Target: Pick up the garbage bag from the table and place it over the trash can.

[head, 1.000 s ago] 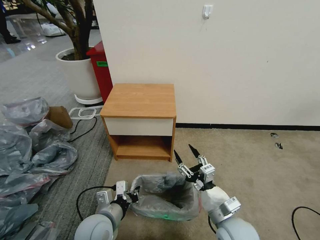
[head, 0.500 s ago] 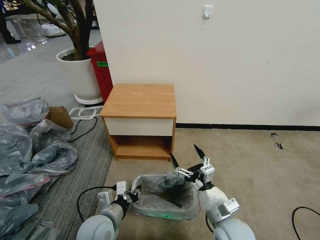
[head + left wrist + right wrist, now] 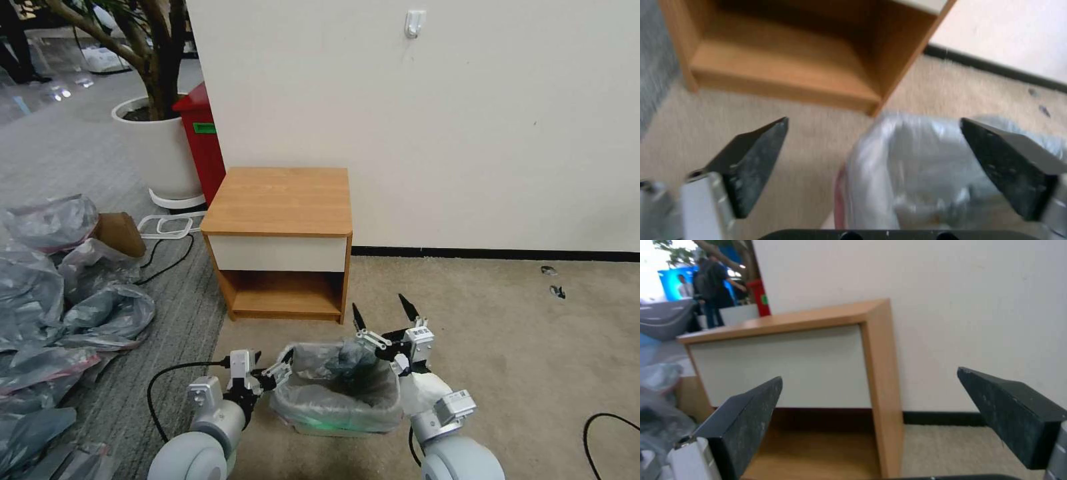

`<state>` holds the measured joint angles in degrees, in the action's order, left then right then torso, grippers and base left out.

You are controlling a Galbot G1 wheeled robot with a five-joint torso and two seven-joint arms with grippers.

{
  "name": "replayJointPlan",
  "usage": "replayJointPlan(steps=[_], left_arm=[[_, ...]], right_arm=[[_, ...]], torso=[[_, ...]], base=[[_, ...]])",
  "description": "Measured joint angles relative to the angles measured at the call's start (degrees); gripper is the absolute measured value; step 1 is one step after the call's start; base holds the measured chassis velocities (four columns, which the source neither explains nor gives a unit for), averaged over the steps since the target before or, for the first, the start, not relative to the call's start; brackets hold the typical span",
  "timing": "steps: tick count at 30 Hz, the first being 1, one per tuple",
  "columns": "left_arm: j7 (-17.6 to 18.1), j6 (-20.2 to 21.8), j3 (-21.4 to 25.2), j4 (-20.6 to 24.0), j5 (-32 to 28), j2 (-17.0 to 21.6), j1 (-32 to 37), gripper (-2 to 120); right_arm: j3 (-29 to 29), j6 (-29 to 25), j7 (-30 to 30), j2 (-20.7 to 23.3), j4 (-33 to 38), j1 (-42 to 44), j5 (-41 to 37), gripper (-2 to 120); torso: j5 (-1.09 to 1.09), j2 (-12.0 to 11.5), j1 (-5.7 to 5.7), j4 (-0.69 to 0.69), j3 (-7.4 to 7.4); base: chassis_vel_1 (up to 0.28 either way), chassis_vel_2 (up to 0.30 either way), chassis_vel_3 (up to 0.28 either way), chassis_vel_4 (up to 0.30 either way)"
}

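Grey plastic of the garbage bag (image 3: 337, 393) lines the trash can (image 3: 333, 427), which stands on the carpet in front of the bench (image 3: 280, 200). The bag's rim is folded over the can's edge, and loose plastic bunches up at the far side of the opening. In the left wrist view the bag (image 3: 916, 166) shows a pink-red band running down its near edge.

Fingers of the left gripper (image 3: 272, 371) are spread wide apart and hold nothing. The can's left wall lies just beyond their tips; whether one tip touches the bag cannot be told. In that arm's wrist view the left gripper (image 3: 873, 125) frames the carpet and the bag's edge between its two dark fingers (image 3: 753, 160), with the bench's open shelf beyond.

Fingers of the right gripper (image 3: 381, 313) are also wide open and empty, pointing up and away from the robot. The can's far right corner sits just below and behind them. In the right wrist view the right gripper (image 3: 869, 375) has the bench's cream drawer front and side panel between its fingers (image 3: 1011, 413).

A heap of grey bags (image 3: 60, 293) lies well off to the left on the floor.
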<state>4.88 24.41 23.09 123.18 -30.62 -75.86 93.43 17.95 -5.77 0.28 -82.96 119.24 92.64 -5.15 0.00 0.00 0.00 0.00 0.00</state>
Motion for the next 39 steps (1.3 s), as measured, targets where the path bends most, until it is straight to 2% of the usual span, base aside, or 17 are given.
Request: replayJointPlan(steps=[1, 2, 3, 5, 6, 7, 10, 15, 39], left_arm=[[0.0, 0.0, 0.0, 0.0, 0.0, 0.0, 0.0, 96], [-0.4, -3.5, 0.0, -0.6, 1.5, 0.0, 0.1, 98], [-0.7, -8.2, 0.0, -1.7, 3.7, -0.1, 0.3, 99], [-1.9, -22.8, 0.8, -5.6, 11.4, -0.4, 0.7, 100], [-1.9, -22.8, 0.8, -5.6, 11.4, -0.4, 0.7, 100], [-2.7, -26.2, 1.8, -6.6, 13.6, -0.5, 0.9, 100], [-5.0, -32.8, 4.6, -7.8, 15.1, -0.3, 1.9, 100], [-5.6, -35.6, 7.5, -7.8, 17.3, 0.3, 2.8, 100], [-5.3, -35.0, 7.5, -7.8, 17.4, 0.4, 2.8, 100]], right_arm=[[0.0, 0.0, 0.0, 0.0, 0.0, 0.0, 0.0, 100], [0.1, 0.4, 0.8, -0.2, -0.1, 0.2, 0.3, 100], [0.2, 0.7, 1.5, -0.4, -0.1, 0.4, 0.5, 100], [1.2, 1.0, 3.4, -1.3, -0.1, 1.8, 1.1, 100], [1.2, 1.0, 3.4, -1.3, -0.1, 1.8, 1.1, 100], [1.6, 0.7, 3.6, -1.4, -0.3, 2.5, 1.1, 100], [3.3, -2.9, 3.7, -1.6, -2.1, 4.1, 2.8, 100], [5.0, -5.9, 3.7, -2.5, -3.6, 4.6, 4.0, 100], [5.1, -6.2, 3.3, -2.7, -3.7, 4.6, 4.1, 100]], torso=[[0.00, 0.0, 0.00, 0.00, 0.00], [0.00, 0.0, 0.00, 0.00, 0.00], [0.01, 0.0, 0.00, 0.00, 0.00], [-0.01, 0.0, 0.00, 0.00, 0.00], [-0.01, 0.0, 0.00, 0.00, 0.00], [-0.01, 0.0, 0.00, 0.00, 0.00], [0.00, 0.0, 0.00, 0.00, 0.00], [0.00, 0.0, 0.00, 0.00, 0.00], [0.00, 0.0, 0.00, 0.00, 0.00]], base=[[0.000, 0.000, 0.000, 0.000], [0.000, 0.000, 0.000, 0.000], [0.000, 0.000, 0.000, 0.000], [0.000, 0.000, 0.000, 0.000], [0.000, 0.000, 0.000, 0.000], [0.000, 0.000, 0.000, 0.000], [0.000, 0.000, 0.000, 0.000], [0.000, 0.000, 0.000, 0.000], [0.000, 0.000, 0.000, 0.000]])
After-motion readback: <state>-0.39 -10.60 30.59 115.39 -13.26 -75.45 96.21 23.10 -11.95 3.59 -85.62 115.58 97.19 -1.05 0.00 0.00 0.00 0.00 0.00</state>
